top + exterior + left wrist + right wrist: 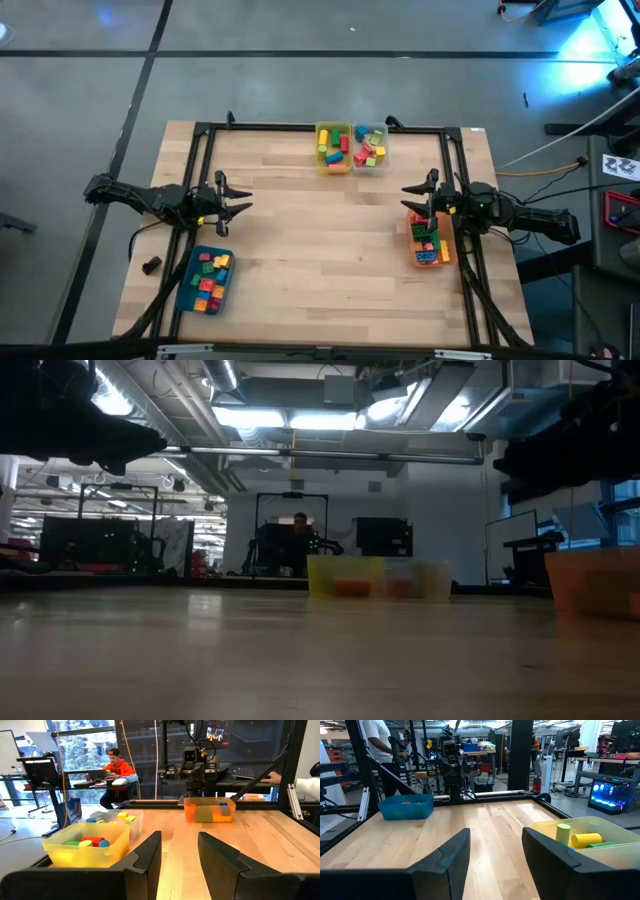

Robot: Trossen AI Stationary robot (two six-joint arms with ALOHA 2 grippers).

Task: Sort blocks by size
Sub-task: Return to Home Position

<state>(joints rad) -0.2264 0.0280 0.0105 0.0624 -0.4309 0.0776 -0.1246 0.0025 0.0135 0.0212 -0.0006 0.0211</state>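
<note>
Spread and empty, left gripper (243,199) and right gripper (408,198) hover at the sides; blocks (210,280) lie in bins (318,150), but a low retreat could tip the orange bin (433,265) at right.

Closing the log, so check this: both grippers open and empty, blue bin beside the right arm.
Wrong arm: the high view shows the blue bin beside the left arm; the orange bin is beside the right. Left gripper and right gripper are open and empty.

Wood table (320,250) w/ 4 bins (85,855)
</note>
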